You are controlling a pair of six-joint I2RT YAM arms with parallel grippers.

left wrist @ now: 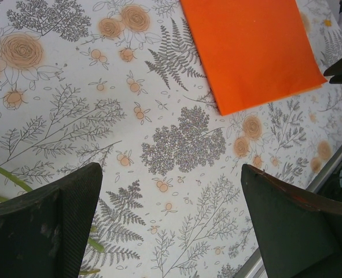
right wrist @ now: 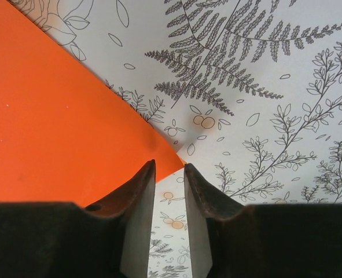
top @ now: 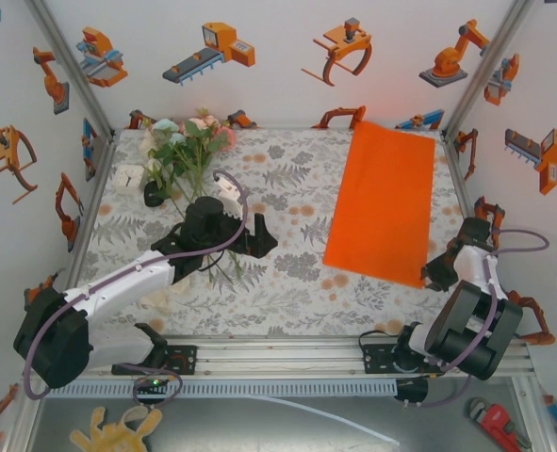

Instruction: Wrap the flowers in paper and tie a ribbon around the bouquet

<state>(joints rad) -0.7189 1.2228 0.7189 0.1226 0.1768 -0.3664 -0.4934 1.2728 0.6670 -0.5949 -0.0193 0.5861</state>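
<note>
2 grippers are hovering: the left gripper (left wrist: 171, 179) spread wide, the flowers (top: 188, 141) lying beside one finger; the right gripper (right wrist: 169, 168) is leaving a thin gap, with the paper (right wrist: 55, 116) corner sitting at its tips.

Your tabletop (top: 287, 282) is covered by a grey-and-orange floral cloth (left wrist: 176, 145). The orange paper (top: 384, 202) lies flat on it, its near corner just at the fingertips of your right hand (right wrist: 169, 167). The flowers (top: 191, 141) lie on the cloth, stems passing beneath your left hand (top: 257, 237), blooms beyond it. A small white block sits farther to that hand's left.
</note>
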